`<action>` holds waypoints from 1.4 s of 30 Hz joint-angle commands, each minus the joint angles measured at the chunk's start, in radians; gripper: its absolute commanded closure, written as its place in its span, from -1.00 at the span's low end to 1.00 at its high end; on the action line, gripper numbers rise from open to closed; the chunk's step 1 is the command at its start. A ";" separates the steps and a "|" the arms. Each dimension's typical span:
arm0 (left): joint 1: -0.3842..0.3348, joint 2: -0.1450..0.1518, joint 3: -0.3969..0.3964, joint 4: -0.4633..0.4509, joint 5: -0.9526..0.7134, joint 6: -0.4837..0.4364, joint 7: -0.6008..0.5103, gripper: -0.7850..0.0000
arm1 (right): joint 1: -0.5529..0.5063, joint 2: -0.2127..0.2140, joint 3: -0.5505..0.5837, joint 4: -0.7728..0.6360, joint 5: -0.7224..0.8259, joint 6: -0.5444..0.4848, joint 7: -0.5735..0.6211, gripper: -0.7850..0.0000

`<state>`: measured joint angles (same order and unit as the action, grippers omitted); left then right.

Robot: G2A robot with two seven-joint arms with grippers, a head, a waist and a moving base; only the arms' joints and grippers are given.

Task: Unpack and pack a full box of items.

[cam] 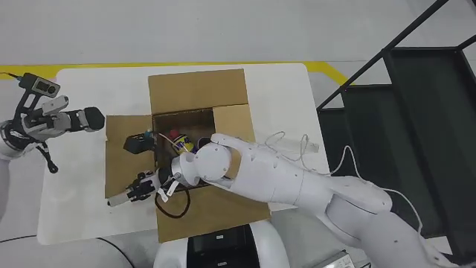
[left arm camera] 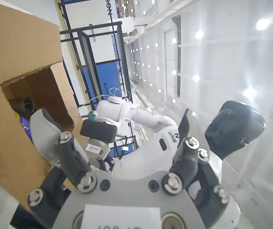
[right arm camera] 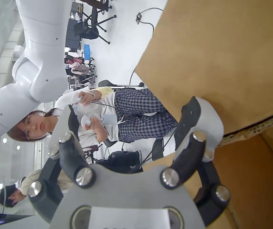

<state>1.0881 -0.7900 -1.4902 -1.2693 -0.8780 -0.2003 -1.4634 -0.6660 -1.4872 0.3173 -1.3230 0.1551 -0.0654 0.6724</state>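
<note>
Box (cam: 197, 89) sits mid-worktop (cam: 282, 89), top open, all four flaps folded out. Mixed coloured items (cam: 181, 140) are inside, and the right tool's camera is over the left flap. Right tool (cam: 139, 191) is low over the box's near-left corner, toward the worktop's near edge. Its wrist view shows the fingers (right arm camera: 203, 117) spread wide with nothing between them, and one finger right against a flap edge. Left tool (left arm camera: 112, 117) is clear of the box, over the worktop's left edge and pointing at the box. Its fingers are also wide apart and grip nothing. Black lump (left arm camera: 234, 129) sits just outside one left finger; can't tell if it touches.
</note>
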 commanded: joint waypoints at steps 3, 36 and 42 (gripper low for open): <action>-0.007 -0.003 0.054 0.012 0.127 0.062 0.065 -1.00 | 0.000 -0.023 -0.004 0.004 -0.031 0.002 -0.029 -1.00; -0.042 -0.024 0.130 -0.054 0.498 0.047 0.388 -1.00 | -0.609 0.267 0.614 -0.514 -0.260 -0.084 0.112 -1.00; 0.036 -0.003 0.042 -0.252 0.465 0.013 0.283 -1.00 | -0.660 0.284 0.674 -0.530 -0.256 -0.105 0.111 -1.00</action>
<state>1.1147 -0.7948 -1.4445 -1.4797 -0.4056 -0.1925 -1.1580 -1.3148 -1.2066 0.9779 -1.8507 -0.1019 -0.1681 0.7870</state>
